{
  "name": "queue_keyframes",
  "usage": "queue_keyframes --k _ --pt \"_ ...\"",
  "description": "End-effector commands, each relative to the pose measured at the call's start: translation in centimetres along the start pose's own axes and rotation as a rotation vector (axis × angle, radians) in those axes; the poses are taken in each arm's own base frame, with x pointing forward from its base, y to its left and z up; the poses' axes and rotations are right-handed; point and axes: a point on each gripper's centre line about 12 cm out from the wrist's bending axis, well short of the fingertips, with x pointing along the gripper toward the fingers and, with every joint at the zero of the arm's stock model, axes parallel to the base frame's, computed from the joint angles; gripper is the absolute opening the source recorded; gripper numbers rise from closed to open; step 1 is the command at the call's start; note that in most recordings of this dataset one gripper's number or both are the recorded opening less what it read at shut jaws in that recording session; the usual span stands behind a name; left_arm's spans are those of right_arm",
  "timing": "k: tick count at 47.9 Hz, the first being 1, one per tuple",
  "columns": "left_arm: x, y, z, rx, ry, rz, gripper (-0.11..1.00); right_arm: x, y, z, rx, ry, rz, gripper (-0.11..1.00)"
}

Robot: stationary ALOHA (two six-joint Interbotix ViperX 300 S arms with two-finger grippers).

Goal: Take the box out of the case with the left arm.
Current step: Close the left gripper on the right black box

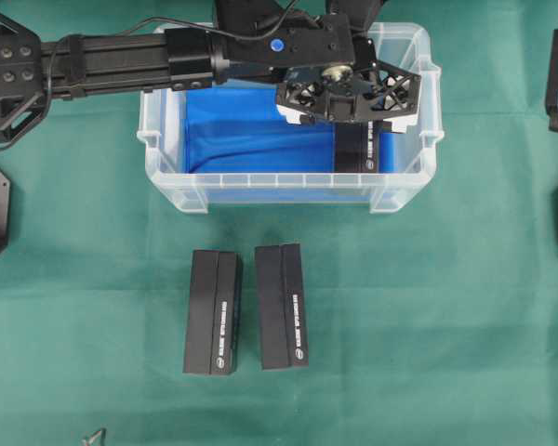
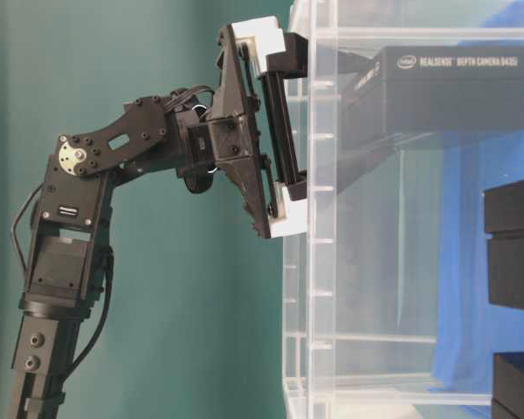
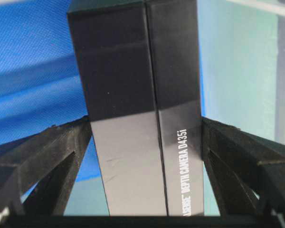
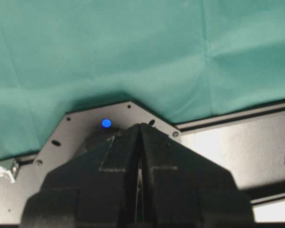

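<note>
Left pincer [image 3: 147, 142] spreading wide, straddling box [image 3: 137, 109] in case [image 1: 167, 139], seemingly not yet pinching; off-centre closing risking box slipping.

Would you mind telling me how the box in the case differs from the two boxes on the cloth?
The box in the case sits between the open left gripper fingers, partly hidden overhead. The two boxes on the cloth lie outside, side by side, fully visible. All are black with white lettering.

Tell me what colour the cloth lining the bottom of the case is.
Bright blue. The cloth inside the case shows best in the overhead view.
</note>
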Motion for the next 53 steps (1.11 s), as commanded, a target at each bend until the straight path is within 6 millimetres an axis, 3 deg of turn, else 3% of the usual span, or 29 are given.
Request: queue_keyframes --k 1,25,28,34,53 --pt "-1.4 -0.3 0.2 -0.006 -0.011 -0.030 0.90 -0.4 -0.1 0.0 0.006 -0.011 0.004 0.00" --pt "-1.4 -0.7 -0.2 -0.011 0.007 -0.057 0.89 -0.3 0.0 0.0 0.006 -0.010 0.004 0.00" --pt "-1.3 -0.8 -0.3 -0.018 0.012 -0.068 0.85 -0.3 0.0 0.0 0.005 -0.010 0.004 0.00" --pt "-1.4 -1.3 -0.5 -0.040 0.005 -0.104 0.64 -0.4 -0.1 0.0 0.005 -0.011 0.004 0.00" --pt "-1.8 -1.6 -0.3 -0.064 -0.004 -0.138 0.64 -0.3 0.0 0.0 0.005 -0.010 0.004 0.00"
